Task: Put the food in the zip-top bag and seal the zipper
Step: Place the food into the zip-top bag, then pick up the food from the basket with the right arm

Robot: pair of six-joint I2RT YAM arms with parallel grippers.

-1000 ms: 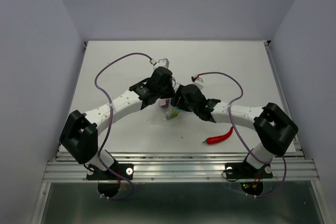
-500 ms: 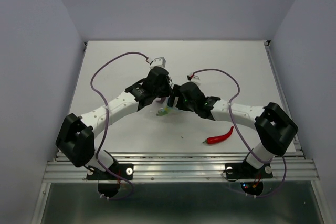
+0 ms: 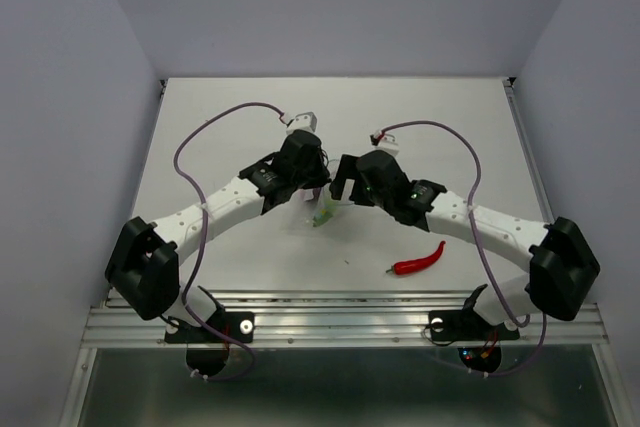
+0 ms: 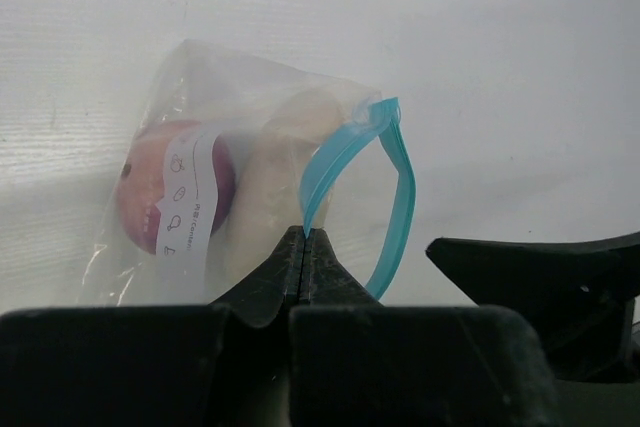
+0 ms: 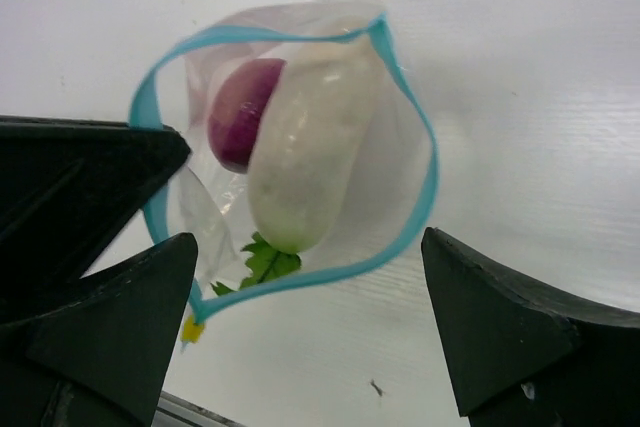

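The clear zip-top bag (image 3: 318,215) hangs from my left gripper (image 4: 304,237), which is shut on one side of its light-blue zipper (image 4: 395,197). The bag's mouth is open in a loop (image 5: 425,197). The white radish (image 5: 305,157) with green leaves (image 5: 262,262) and the purple-red onion (image 5: 240,112) are inside the bag. My right gripper (image 5: 310,322) is open and empty, just in front of the bag's mouth, beside the left gripper (image 3: 316,195). The red chili (image 3: 418,261) lies on the table, to the right of the bag.
A small yellow slider (image 5: 192,328) sits at one end of the zipper. The white table (image 3: 230,127) has grey walls behind and at the sides. Purple cables (image 3: 215,127) loop over both arms. A metal rail (image 3: 340,319) runs along the near edge.
The right arm's elbow swung out to the right and its gripper drew back a little from the bag. The left gripper still holds the bag in about the same place.
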